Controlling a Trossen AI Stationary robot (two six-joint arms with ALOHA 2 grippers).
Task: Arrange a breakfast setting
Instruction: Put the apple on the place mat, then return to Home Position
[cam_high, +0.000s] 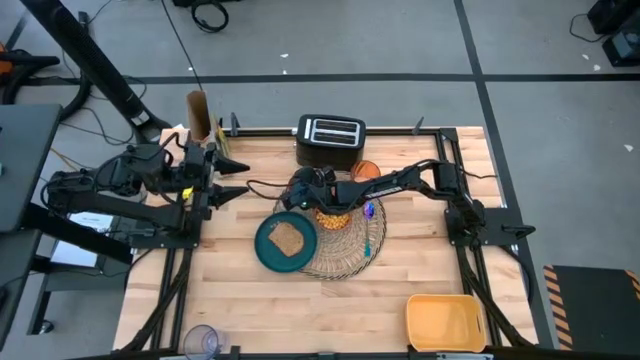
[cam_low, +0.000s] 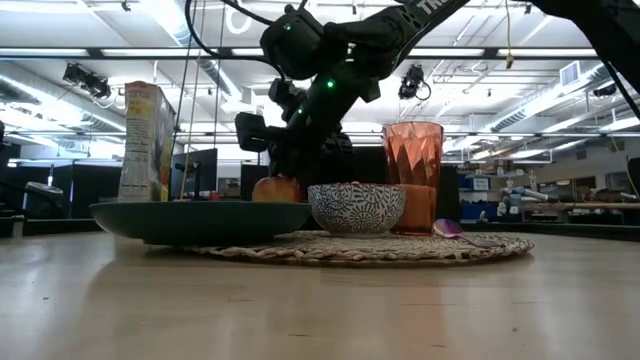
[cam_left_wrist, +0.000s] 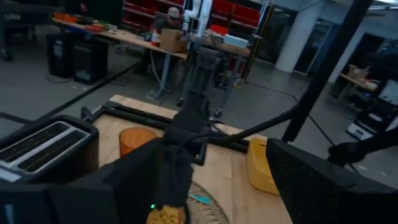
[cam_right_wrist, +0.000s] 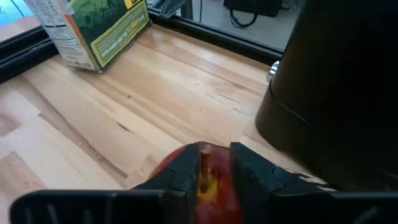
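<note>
So the right gripper (cam_right_wrist: 214, 171) is down at the back edge of the wicker placemat (cam_high: 345, 255), fingers just above the red-yellow apple (cam_right_wrist: 208, 180), which sits on the wood right in front of the black toaster (cam_high: 330, 138). The jaws are only slightly apart, and I can't tell if it's gripping or letting go. The teal plate (cam_high: 270, 250) with toast (cam_high: 289, 238) hangs over the mat's left side, with the bowl (cam_low: 357, 207) and orange cup (cam_low: 412, 175) behind. It's tight there, so straight up looks like the only clean exit. The left gripper (cam_high: 232, 193) is parked well off to the left, jaws open, holding nothing.
</note>
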